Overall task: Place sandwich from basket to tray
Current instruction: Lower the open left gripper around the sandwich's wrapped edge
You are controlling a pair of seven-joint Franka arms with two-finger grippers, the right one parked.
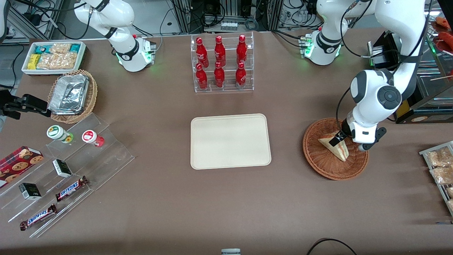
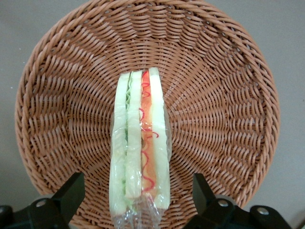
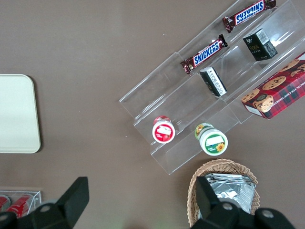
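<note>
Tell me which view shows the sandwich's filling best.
The left wrist view: the sandwich lies edge-on in the basket, layers plain, between the open gripper's fingers. The front view shows it small, partly covered by the gripper. The right wrist view misses it.

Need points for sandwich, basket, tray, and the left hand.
sandwich (image 2: pixel 140 143): left wrist view, on the layered cut edge.
basket (image 1: pixel 320 161): front view, on bare woven wall nearer the camera.
tray (image 1: pixel 230 141): front view, on its bare flat centre.
hand (image 1: pixel 339 139): front view, over the sandwich in the basket, fingers open.

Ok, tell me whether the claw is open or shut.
Open: the claw hangs over the triangular sandwich in the round wicker basket, fingers apart.
</note>
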